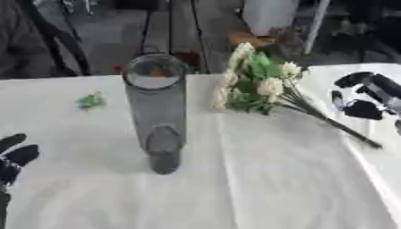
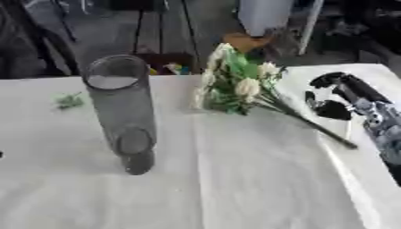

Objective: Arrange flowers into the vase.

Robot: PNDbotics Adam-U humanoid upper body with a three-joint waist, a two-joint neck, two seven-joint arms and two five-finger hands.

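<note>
A white-clothed table (image 1: 258,179) fills the foreground; beyond it lies dark floor (image 1: 117,31) with, perhaps, furniture legs.

The right hand (image 2: 338,96) enters from the right edge, its black and silver forearm running back toward the near right. Its dark fingers (image 2: 323,80) are spread and lightly bent, pointing left, closed on nothing. The left hand (image 1: 14,154) shows only at the near left edge, with relaxed black fingers pointing up and to the right.
</note>
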